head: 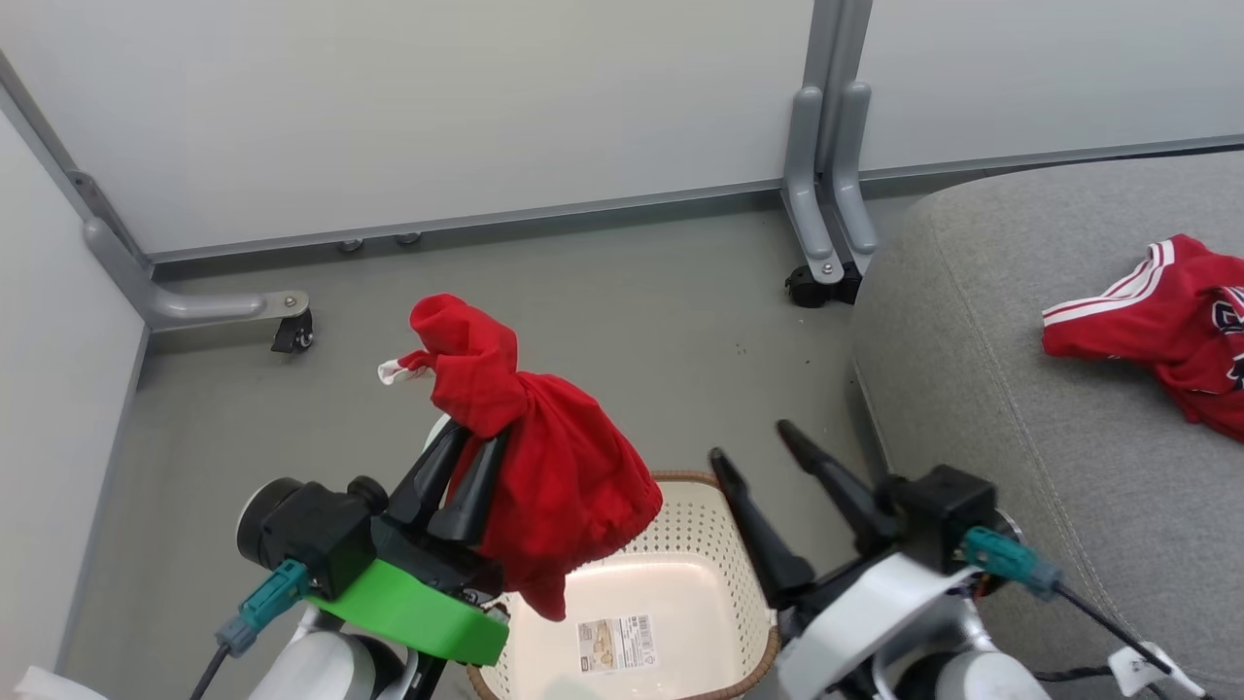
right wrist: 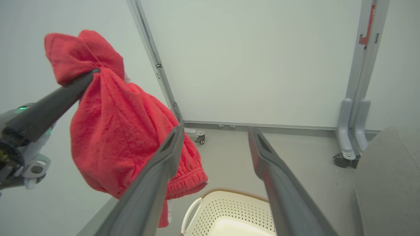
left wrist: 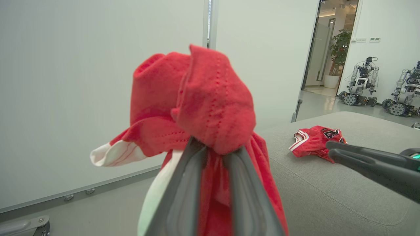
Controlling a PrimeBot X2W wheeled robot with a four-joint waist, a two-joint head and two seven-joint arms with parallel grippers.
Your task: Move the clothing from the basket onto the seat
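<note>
Nearest, the perforated basket (head: pixel 724 574) sits on the floor beside the grey seat's (head: pixel 972 389) left edge. Above it the left end effector (head: pixel 476 447) clamps bunched red shorts (head: pixel 564 486); the right end effector (head: pixel 750 440) stands open. Farther off, a red jersey (head: pixel 1157 321) lies on the seat.

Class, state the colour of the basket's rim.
Brown; the basket's rim shows best in the head view.

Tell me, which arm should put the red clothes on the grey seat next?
Right, probably: the left gripper is shut on the red garment, held up clear of the basket. The right gripper is open and empty, and nearer the seat.
</note>
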